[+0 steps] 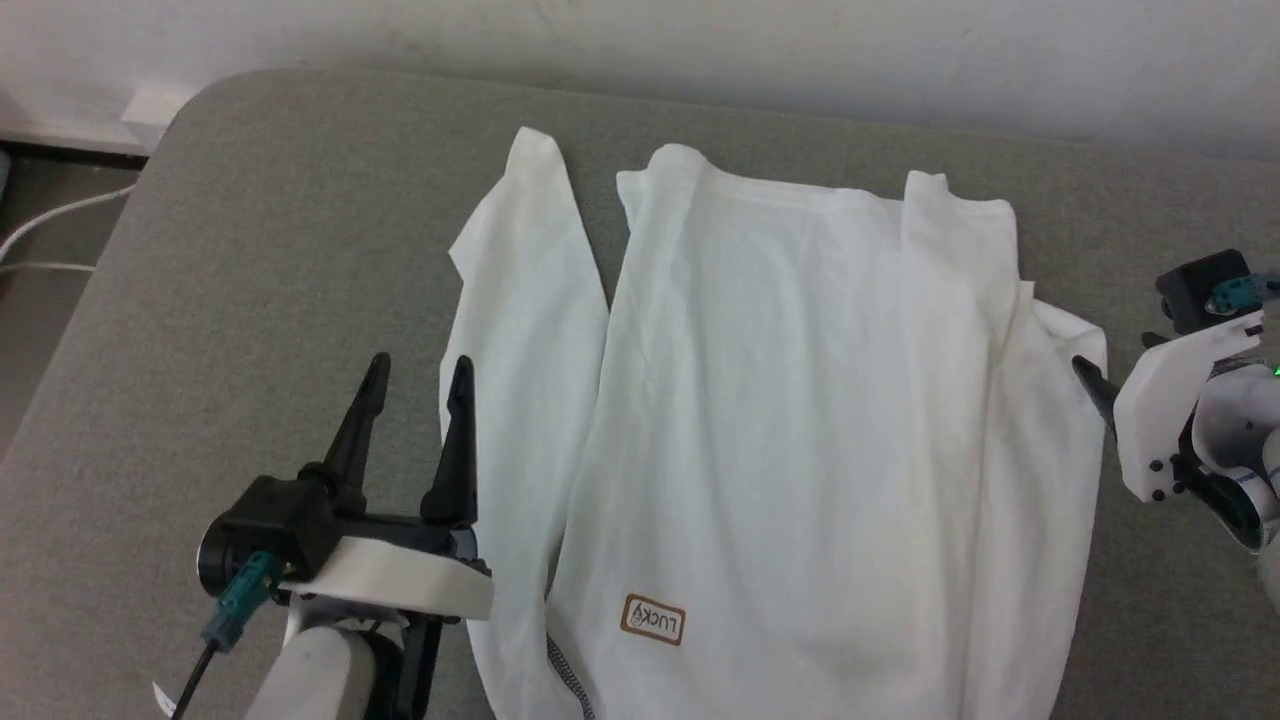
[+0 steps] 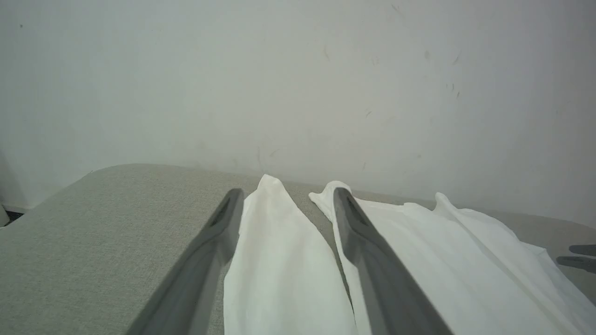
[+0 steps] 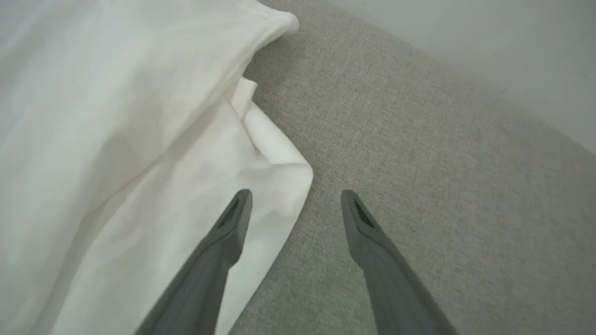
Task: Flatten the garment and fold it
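Head cam top-down on garment [image 1: 800,400]; L wrist cam low, twd wall [image 2: 298,70]; R wrist close, same garment.

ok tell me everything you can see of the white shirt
The garment is a white, soft long-sleeved shirt lying mostly flat on a grey fabric surface, hem farthest from the robot. A brown-edged logo patch and dark zigzag stitching sit far from the hem. One sleeve lies along its left side; its right edge is bunched. The open left claw and open right claw flank it, gripping nothing.
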Robot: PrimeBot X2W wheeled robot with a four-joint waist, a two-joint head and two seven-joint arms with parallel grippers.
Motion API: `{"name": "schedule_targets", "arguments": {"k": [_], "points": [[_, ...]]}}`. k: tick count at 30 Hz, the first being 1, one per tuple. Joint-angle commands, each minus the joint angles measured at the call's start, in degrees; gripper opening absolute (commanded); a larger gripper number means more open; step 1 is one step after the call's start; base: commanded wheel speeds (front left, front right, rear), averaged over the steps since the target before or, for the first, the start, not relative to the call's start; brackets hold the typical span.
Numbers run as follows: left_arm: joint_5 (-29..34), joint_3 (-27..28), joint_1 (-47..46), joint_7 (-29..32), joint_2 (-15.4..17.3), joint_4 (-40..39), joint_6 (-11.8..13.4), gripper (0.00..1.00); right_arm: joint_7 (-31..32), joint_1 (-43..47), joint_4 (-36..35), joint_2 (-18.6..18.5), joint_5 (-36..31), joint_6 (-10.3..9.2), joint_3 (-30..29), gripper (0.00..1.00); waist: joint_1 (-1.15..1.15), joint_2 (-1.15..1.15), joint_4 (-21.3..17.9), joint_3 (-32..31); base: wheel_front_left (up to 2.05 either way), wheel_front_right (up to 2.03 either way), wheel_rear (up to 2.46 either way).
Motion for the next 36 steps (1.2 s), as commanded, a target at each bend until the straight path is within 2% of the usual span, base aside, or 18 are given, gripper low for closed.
{"name": "schedule_targets", "arguments": {"k": [1,14,15,16,19,25,31,36], "points": [[1.3,1.3,0.5,-0.3,-0.9,0.3,-1.2,1.00,0.1,-1.6,2.5,0.3,-0.6,-0.12,0.9,1.00,-0.02,0.00,2.8,2.7,0.00,0.00,0.00],[5.1,5.9,0.1,-0.3,-5.2,2.3,-6.7,1.00,-7.5,-6.0,15.0,1.9,-1.9,-0.12,5.2,1.00,-0.02,0.00,4.0,4.5,0.00,0.00,0.00],[5.4,6.1,0.1,-0.3,-5.4,2.6,-7.0,1.00,-8.1,-6.1,15.7,2.1,-1.5,-0.12,5.6,0.46,-0.02,0.00,3.9,4.5,0.00,0.00,0.00],[5.6,6.4,0.0,-0.3,-5.6,2.8,-7.3,1.00,-8.9,-6.3,16.2,2.2,-1.3,-0.12,6.1,0.00,-0.02,0.00,3.8,4.5,0.00,0.00,0.00],[6.2,7.1,0.0,-0.3,-6.3,3.4,-7.9,1.00,-12.0,-6.9,17.6,2.0,-0.1,-0.12,6.2,0.00,-0.02,0.00,3.2,4.1,0.00,0.00,0.00],[7.1,8.6,1.1,-0.3,-7.0,4.7,-9.0,1.00,-19.9,-7.3,19.7,1.0,3.6,-0.12,2.7,0.00,-0.02,0.00,1.1,1.0,0.00,0.00,0.00],[7.4,10.3,2.9,-0.3,-7.5,5.2,-9.7,1.00,-23.5,-5.4,23.7,-0.4,8.4,-0.12,-6.3,0.00,-0.02,0.00,-2.0,-3.0,0.00,0.00,0.00],[7.7,11.6,4.2,-0.3,-7.8,5.2,-10.1,1.00,-24.9,-3.8,28.1,-1.8,9.7,-0.12,-14.0,0.00,-0.02,0.00,-4.4,-5.3,0.00,0.00,0.00]]}}
